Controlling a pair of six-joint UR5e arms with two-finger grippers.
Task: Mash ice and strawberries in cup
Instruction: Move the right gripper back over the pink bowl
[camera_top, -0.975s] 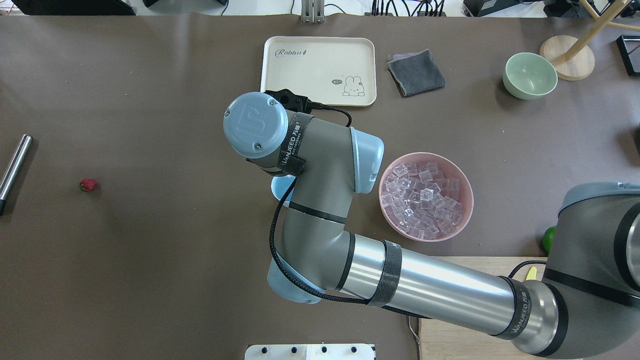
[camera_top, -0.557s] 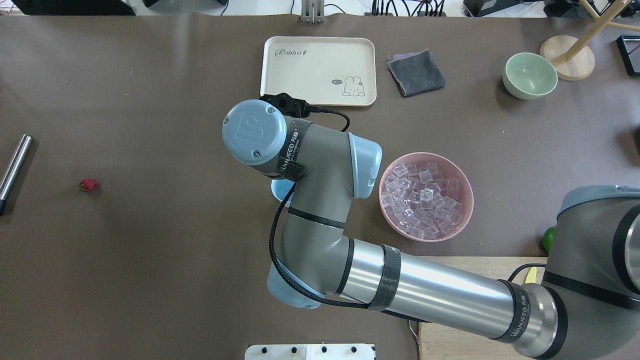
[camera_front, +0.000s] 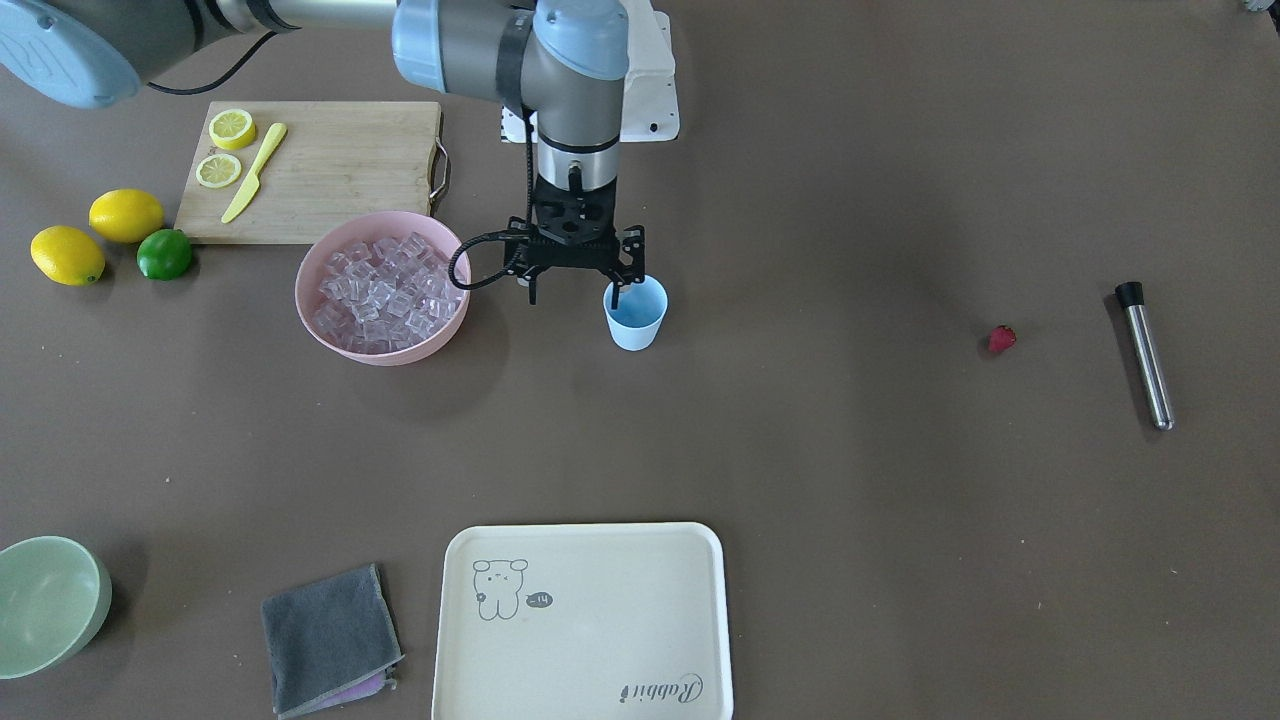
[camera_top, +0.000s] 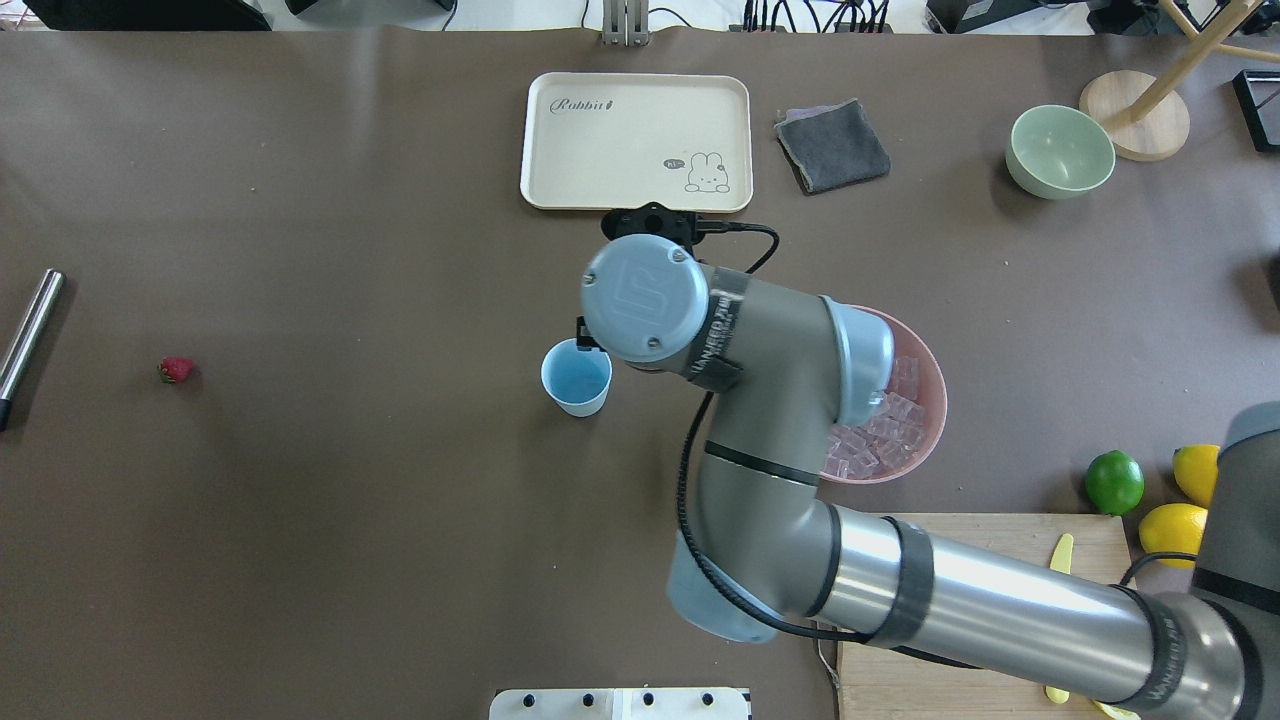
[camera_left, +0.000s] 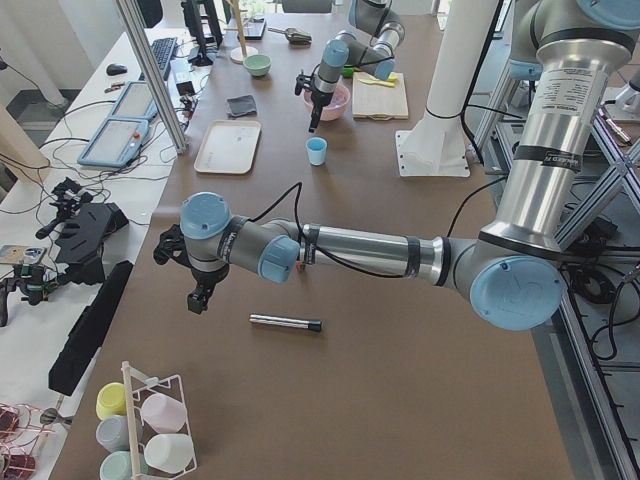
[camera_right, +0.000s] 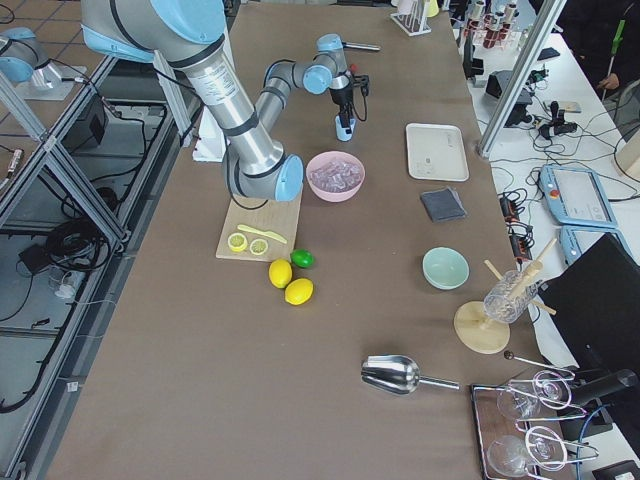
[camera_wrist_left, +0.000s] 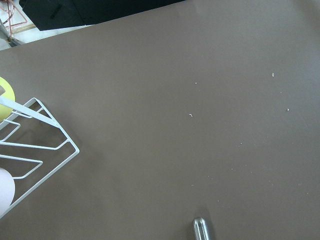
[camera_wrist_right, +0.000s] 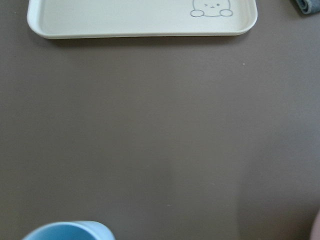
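The pale blue cup (camera_front: 635, 315) stands upright near the table's middle, and also shows in the overhead view (camera_top: 576, 377). Its inside looks plain blue. The ice (camera_front: 385, 290) fills the pink bowl (camera_front: 322, 335) beside it. My right gripper (camera_front: 574, 298) hangs open and empty between bowl and cup, one finger over the cup's rim. The strawberry (camera_front: 1001, 339) lies alone far off on the table (camera_top: 176, 370). My left gripper (camera_left: 196, 303) hovers near the table's far end, above a metal rod (camera_left: 285, 322). I cannot tell whether it is open or shut.
A cream tray (camera_top: 636, 140), a grey cloth (camera_top: 832, 145) and a green bowl (camera_top: 1060, 151) lie at the far side. A cutting board (camera_front: 330, 170) holds lemon slices and a yellow knife, with lemons and a lime (camera_front: 164, 254) beside it. A cup rack (camera_left: 150, 425) stands by the left arm.
My right arm has swung to the right in the overhead view, off the cup and partly over the pink bowl. The cup now shows in full.
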